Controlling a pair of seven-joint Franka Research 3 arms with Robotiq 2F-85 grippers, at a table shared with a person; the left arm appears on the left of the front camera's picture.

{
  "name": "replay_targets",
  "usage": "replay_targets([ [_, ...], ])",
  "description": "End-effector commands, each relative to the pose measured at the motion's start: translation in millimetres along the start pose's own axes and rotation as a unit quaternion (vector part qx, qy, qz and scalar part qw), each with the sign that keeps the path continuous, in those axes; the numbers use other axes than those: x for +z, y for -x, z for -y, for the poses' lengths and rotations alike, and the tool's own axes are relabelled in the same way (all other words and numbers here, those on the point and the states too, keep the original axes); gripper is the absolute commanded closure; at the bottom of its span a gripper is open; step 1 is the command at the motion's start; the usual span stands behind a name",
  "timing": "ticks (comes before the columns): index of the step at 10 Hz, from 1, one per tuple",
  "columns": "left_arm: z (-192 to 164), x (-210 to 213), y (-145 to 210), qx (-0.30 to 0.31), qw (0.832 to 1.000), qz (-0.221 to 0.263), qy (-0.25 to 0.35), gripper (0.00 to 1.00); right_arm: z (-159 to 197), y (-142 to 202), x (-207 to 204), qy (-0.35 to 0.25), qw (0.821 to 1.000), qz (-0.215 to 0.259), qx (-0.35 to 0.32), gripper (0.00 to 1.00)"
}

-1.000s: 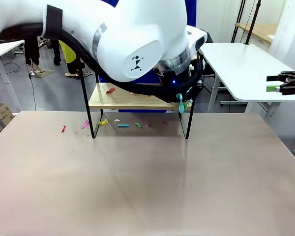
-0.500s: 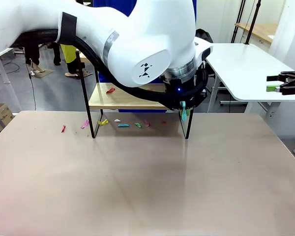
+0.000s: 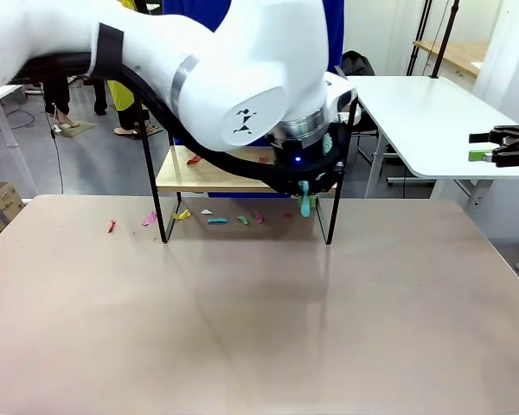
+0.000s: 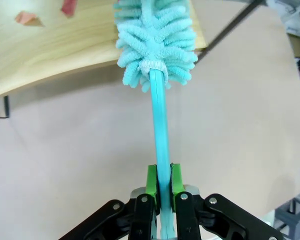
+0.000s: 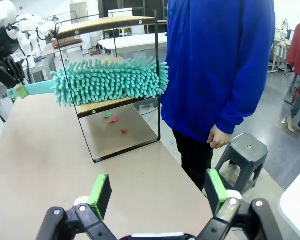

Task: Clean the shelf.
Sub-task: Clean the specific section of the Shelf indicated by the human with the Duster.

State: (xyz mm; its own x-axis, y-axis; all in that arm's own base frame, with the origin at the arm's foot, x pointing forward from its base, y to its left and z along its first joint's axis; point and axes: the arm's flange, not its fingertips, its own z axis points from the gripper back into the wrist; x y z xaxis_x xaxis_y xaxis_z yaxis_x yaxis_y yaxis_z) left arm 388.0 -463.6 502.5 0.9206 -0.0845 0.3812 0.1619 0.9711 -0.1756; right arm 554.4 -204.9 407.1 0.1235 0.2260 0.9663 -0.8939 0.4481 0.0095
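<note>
left arm (image 3: 242, 60): white, black band, black cable | left tool (image 4: 163, 181): black, green pads

The left arm (image 3: 233, 86) covers the shelf's (image 3: 208, 180) top board and most of the duster (image 3: 304, 204), leaving only a teal tip. The picture edge cuts the right tool (image 3: 477, 146). Coloured scraps (image 3: 216, 220) on the surface (image 3: 242, 328) are too small to identify.

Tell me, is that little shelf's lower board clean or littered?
Littered: a red scrap lies on the shelf's lower board, apart from the teal duster clamped in the left tool.
</note>
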Motion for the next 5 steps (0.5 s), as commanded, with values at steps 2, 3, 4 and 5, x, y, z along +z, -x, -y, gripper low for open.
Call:
replay_targets([
  [2, -53.2, 13.7, -0.5, -0.006, 1.0, -0.012, -0.022, 0.87, -2.1, -6.5, -1.1, 0.007, 1.0, -0.014, -0.005, 0.0],
  [3, -67.7, 16.2, -3.2, -0.007, 0.999, -0.015, -0.035, 0.87, -2.1, -6.5, -1.1, 0.007, 1.0, -0.014, -0.005, 0.0],
  [4, -84.6, 18.4, -9.0, -0.008, 0.998, -0.02, -0.051, 0.87, -2.1, -6.5, -1.1, 0.007, 1.0, -0.014, -0.005, 0.0],
  [5, -99.4, 17.5, -10.9, -0.011, 0.997, -0.029, -0.072, 0.87, -2.1, -6.5, -1.1, 0.007, 1.0, -0.014, -0.005, 0.0],
])
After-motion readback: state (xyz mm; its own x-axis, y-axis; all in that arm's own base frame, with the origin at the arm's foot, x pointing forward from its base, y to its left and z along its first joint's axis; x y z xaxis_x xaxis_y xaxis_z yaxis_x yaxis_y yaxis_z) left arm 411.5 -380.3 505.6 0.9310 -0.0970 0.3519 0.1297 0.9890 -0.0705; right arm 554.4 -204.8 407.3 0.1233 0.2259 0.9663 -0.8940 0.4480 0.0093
